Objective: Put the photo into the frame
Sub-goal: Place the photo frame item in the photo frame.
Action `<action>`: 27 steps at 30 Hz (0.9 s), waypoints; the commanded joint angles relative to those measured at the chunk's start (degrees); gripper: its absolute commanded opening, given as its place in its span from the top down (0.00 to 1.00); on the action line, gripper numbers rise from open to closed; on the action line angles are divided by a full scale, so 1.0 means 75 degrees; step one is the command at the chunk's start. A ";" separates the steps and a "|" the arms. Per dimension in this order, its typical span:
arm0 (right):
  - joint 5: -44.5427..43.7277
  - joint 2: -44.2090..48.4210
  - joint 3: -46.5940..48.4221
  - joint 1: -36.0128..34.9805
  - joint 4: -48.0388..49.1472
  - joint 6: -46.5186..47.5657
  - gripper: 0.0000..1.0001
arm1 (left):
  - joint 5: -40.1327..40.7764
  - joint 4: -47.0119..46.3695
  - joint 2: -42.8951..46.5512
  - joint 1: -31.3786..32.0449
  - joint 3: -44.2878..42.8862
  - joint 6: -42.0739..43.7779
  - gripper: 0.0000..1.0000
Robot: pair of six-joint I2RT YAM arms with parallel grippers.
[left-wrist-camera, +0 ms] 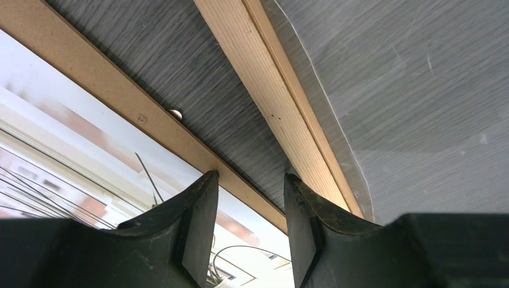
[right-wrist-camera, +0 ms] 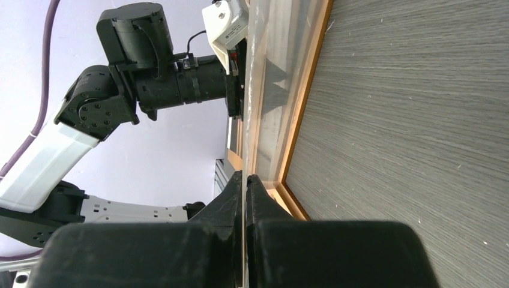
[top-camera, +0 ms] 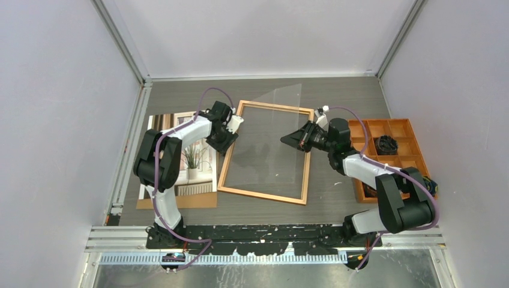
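Note:
The frame (top-camera: 264,195), a thin orange-brown wooden rectangle, lies flat in the middle of the table. Its clear pane (top-camera: 270,132) is tilted up off it, and my right gripper (top-camera: 289,139) is shut on the pane's right edge. In the right wrist view the gripper (right-wrist-camera: 245,178) pinches the thin pane (right-wrist-camera: 258,108) beside the frame rail (right-wrist-camera: 306,90). The photo (top-camera: 193,159), a grassy plant by a window, lies face up on a brown backing board (top-camera: 180,201) left of the frame. My left gripper (top-camera: 223,143) is open and empty. In the left wrist view it (left-wrist-camera: 251,207) hangs between the board's edge (left-wrist-camera: 90,66) and the frame's left rail (left-wrist-camera: 270,90).
An orange compartment tray (top-camera: 384,120) stands at the right with a black item (top-camera: 386,144) in one cell. Grey walls enclose the table on the left, the back and the right. My left arm (right-wrist-camera: 150,66) shows beyond the pane in the right wrist view.

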State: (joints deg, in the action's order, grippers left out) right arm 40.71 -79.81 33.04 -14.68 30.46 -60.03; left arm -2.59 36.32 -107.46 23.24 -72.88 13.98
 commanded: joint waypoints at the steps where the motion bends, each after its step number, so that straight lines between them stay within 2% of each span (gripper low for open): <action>1: 0.0231 -0.0150 0.0075 -0.0142 0.0412 0.0100 0.97 | 0.0049 0.0095 -0.0027 0.0030 -0.0210 0.0024 0.54; 4: 0.0094 -0.0073 0.0185 -0.0142 -0.0181 0.0495 0.97 | 0.0066 0.0097 0.0001 0.0030 -0.0197 0.0040 0.54; 8: -0.0410 0.0305 0.0557 -0.0156 -0.2071 0.1475 0.96 | 0.0095 0.0084 0.0019 0.0030 -0.0196 0.0070 0.54; 11: -0.0810 0.0560 0.0646 -0.0152 -0.2610 0.1815 0.94 | 0.0089 0.0084 0.0012 0.0030 -0.0216 0.0087 0.54; 20: -0.0764 0.0203 0.0377 -0.0163 -0.1678 0.1326 0.93 | 0.0086 0.0114 0.0031 0.0039 -0.0257 0.0090 0.54; 27: -0.0810 -0.0073 0.0367 -0.0169 -0.1517 0.1321 0.93 | 0.0088 0.0122 0.0014 0.0031 -0.0280 0.0095 0.54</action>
State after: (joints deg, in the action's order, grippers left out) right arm 34.59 -79.24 35.55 -15.27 14.98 -49.89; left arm -0.45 37.34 -107.46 23.14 -72.97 14.24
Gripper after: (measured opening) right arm 0.074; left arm 0.461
